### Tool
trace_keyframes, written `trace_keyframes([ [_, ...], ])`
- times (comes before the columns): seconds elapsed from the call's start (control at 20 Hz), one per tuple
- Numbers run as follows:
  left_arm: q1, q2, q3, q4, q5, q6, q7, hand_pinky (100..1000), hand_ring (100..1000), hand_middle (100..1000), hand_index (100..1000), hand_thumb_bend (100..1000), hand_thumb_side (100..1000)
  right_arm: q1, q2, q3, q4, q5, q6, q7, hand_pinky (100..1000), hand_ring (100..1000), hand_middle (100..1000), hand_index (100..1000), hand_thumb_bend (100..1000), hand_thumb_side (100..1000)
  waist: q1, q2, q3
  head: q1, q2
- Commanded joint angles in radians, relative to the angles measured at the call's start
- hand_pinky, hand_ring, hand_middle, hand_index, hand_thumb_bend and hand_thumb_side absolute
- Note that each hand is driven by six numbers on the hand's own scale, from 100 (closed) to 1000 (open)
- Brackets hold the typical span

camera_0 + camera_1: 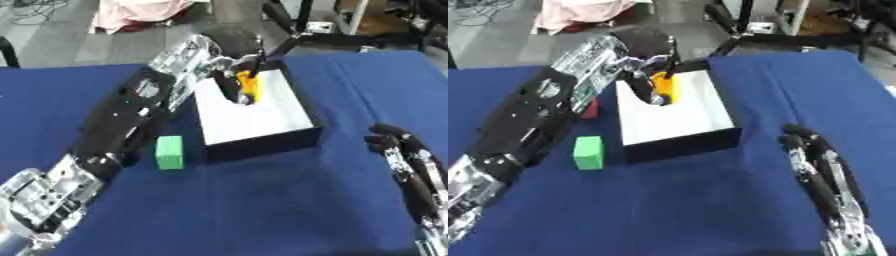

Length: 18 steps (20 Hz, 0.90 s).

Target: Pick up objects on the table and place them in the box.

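Green block point(170, 152) stands on the blue table point(262, 210), just left of the box's near corner, beside the left forearm. A small red thing point(591, 108) shows past the left arm in the right eye view; shape unclear. Left hand point(229, 75) is over the far end of the white-floored box point(262, 142), fingers curled round an orange object point(248, 86) inside the box opening. Right hand point(815, 165) rests near the lower right, fingers relaxed, holding nothing.
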Motion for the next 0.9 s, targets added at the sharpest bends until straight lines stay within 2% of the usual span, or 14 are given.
trace_keyframes([
  [0.05, -0.012, 0.003, 0.025, 0.026, -0.024, 0.001, 0.059, 261, 303, 605, 808, 600, 508, -0.013, 0.0, -0.003, -0.012, -0.003, -0.002, 0.002, 815, 781, 773, 808, 100, 648, -0.015, -0.013, 0.001, -0.005, -0.002],
  [0.15, -0.011, 0.024, 0.026, 0.014, -0.008, 0.001, 0.069, 344, 389, 673, 863, 673, 630, -0.013, -0.001, -0.005, -0.012, -0.002, -0.002, 0.0, 814, 781, 773, 808, 100, 648, -0.014, -0.013, 0.005, -0.009, -0.002],
  [0.3, -0.016, 0.092, 0.024, -0.057, 0.051, 0.002, 0.047, 375, 424, 718, 886, 704, 676, -0.011, -0.002, -0.007, -0.012, -0.001, -0.002, -0.003, 814, 780, 772, 807, 100, 648, -0.013, -0.013, 0.011, -0.014, -0.002],
  [0.45, -0.024, 0.211, 0.038, -0.167, 0.132, 0.028, -0.002, 378, 424, 705, 853, 679, 630, -0.007, -0.007, -0.012, -0.01, 0.001, -0.001, -0.009, 814, 780, 772, 807, 100, 651, -0.009, -0.016, 0.024, -0.024, -0.002],
  [0.6, -0.019, 0.326, 0.061, -0.23, 0.186, 0.059, -0.084, 366, 415, 701, 850, 696, 622, -0.002, -0.013, -0.013, -0.008, 0.001, -0.001, -0.01, 814, 780, 772, 807, 100, 653, -0.003, -0.018, 0.036, -0.031, -0.002],
  [0.75, 0.012, 0.405, 0.087, -0.226, 0.19, 0.094, -0.142, 359, 409, 694, 843, 679, 589, 0.003, -0.019, -0.015, -0.005, 0.004, -0.001, -0.013, 813, 780, 772, 807, 100, 654, 0.002, -0.021, 0.044, -0.039, -0.002],
  [0.9, 0.049, 0.432, 0.097, -0.148, 0.153, 0.11, -0.171, 353, 405, 688, 841, 671, 565, 0.006, -0.022, -0.017, -0.004, 0.005, -0.001, -0.017, 813, 780, 772, 807, 100, 656, 0.005, -0.022, 0.047, -0.045, -0.002],
])
